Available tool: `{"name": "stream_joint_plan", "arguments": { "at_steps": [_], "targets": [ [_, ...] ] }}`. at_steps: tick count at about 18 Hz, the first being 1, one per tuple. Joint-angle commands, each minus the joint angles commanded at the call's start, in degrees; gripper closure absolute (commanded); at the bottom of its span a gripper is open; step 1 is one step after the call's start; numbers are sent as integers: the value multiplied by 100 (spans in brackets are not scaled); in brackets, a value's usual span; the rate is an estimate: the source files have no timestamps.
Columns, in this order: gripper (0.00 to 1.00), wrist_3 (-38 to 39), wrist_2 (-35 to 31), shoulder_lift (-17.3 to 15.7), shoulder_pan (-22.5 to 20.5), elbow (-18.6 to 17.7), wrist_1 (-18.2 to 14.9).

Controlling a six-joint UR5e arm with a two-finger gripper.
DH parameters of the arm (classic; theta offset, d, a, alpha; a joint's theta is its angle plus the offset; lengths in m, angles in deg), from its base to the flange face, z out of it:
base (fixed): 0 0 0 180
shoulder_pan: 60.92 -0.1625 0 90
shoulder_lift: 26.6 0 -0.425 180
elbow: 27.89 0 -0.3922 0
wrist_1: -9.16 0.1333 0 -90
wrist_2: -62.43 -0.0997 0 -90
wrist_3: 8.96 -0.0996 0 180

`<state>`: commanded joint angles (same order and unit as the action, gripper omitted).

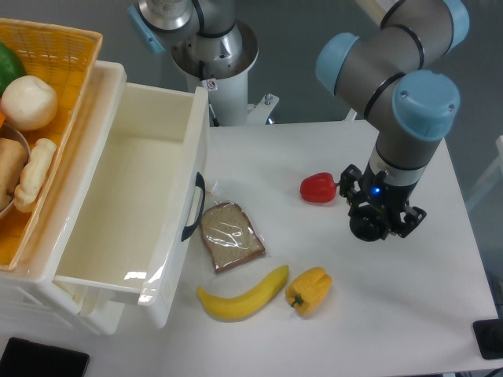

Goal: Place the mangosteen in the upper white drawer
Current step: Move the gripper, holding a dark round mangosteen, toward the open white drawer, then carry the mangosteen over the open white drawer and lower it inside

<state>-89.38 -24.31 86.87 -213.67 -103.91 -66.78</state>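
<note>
The mangosteen (366,226) shows as a small round near-black shape toward the right side of the view, directly at the lower end of my gripper (379,216). The gripper points straight down, and its dark body hides most of the fruit and the fingertips. I cannot tell whether the fingers are closed on the fruit. The upper white drawer (169,259) is pulled open at the left. Its inside is bare and its dark curved handle (193,206) faces the table.
A red pepper (317,188) lies just left of the gripper. A bagged bread slice (230,236), a banana (243,295) and a yellow pepper (309,290) lie between the gripper and the drawer. A yellow woven basket (67,47) of food sits at the far left.
</note>
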Motion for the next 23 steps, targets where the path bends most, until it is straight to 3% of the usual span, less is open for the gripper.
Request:
{"name": "stream_joint_plan", "arguments": {
  "at_steps": [6, 10, 14, 19, 23],
  "targets": [
    [96, 306, 350, -307, 96, -175, -52],
    [97, 492, 896, -948, 184, -658, -105],
    [97, 658, 1422, -1502, 456, -739, -386],
    [97, 1169, 2197, -2249, 869, -993, -387],
    [95, 1353, 2215, -2365, 1343, -1108, -369]
  ]
}}
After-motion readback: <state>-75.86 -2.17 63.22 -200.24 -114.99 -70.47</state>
